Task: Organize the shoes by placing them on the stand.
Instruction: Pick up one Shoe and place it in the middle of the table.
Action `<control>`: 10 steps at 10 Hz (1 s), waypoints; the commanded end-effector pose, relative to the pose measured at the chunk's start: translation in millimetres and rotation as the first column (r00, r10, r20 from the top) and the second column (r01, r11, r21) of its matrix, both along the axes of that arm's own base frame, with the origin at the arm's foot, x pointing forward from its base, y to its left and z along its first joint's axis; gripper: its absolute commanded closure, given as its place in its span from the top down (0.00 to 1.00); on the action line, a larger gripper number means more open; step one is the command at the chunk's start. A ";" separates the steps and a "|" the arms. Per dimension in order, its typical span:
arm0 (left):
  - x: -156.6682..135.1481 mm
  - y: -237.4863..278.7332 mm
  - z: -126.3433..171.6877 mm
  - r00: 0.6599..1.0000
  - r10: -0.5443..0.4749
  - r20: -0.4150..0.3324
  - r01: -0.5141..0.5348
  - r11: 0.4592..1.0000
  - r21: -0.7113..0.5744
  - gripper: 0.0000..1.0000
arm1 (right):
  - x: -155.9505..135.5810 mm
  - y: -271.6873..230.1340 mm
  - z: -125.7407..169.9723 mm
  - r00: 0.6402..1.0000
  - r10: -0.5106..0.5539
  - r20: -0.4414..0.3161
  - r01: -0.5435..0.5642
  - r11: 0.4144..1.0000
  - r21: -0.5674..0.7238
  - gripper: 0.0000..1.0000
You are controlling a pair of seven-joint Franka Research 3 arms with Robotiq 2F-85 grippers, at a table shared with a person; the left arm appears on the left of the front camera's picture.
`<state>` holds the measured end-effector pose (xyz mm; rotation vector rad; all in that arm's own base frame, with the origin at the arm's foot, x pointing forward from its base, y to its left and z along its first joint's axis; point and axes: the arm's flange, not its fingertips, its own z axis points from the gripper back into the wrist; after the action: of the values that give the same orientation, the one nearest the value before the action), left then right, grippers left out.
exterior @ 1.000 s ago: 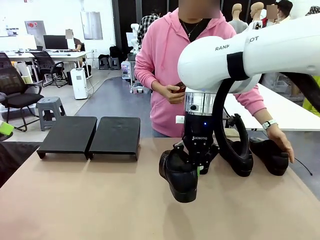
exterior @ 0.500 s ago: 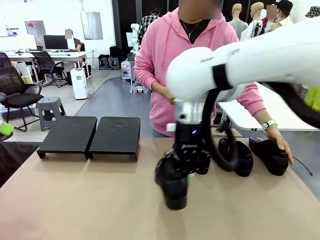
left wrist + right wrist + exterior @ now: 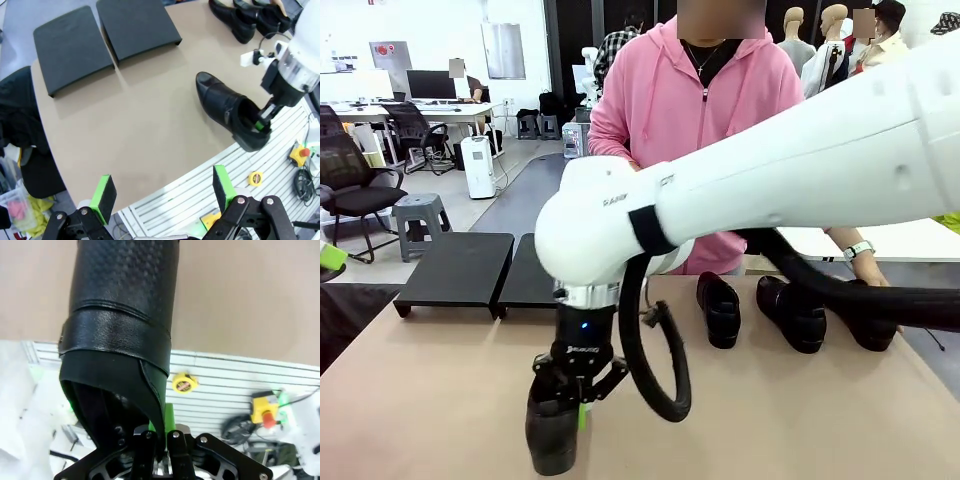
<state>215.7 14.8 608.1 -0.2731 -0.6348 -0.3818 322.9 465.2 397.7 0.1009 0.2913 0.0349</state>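
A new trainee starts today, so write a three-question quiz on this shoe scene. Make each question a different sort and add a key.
1. True or false: both sections of the stand are bare.
2. Multiple choice: the robot's right hand grips the held shoe by A) the toe, B) the heel rim, C) the sole.
3. Short answer: how many other shoes lie on the table?
Key: 1 true; 2 B; 3 three.
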 end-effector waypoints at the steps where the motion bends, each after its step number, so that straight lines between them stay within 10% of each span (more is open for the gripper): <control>1: 1.1 1.1 -0.4 1.000 -0.013 0.012 0.013 1.000 -0.008 1.00 | 20.3 14.0 -13.0 0.999 -0.040 0.016 0.040 0.999 -0.006 0.00; 4: 1.1 1.1 -0.4 1.000 -0.013 0.012 0.013 1.000 -0.008 1.00 | 29.5 13.5 -31.8 0.997 -0.076 0.023 0.077 0.996 -0.050 0.00; 6: 1.1 1.1 -0.4 1.000 -0.013 0.012 0.013 1.000 -0.008 1.00 | 30.9 6.7 -30.7 0.996 -0.087 0.005 0.087 0.996 -0.019 1.00; 10: 1.1 1.1 -0.4 1.000 -0.013 0.012 0.013 1.000 -0.008 1.00 | 18.5 -32.6 21.2 0.993 -0.106 0.049 0.105 0.994 0.023 1.00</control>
<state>215.7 14.8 608.0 -0.2731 -0.6347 -0.3818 356.7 457.0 401.0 0.1265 0.2502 -0.0523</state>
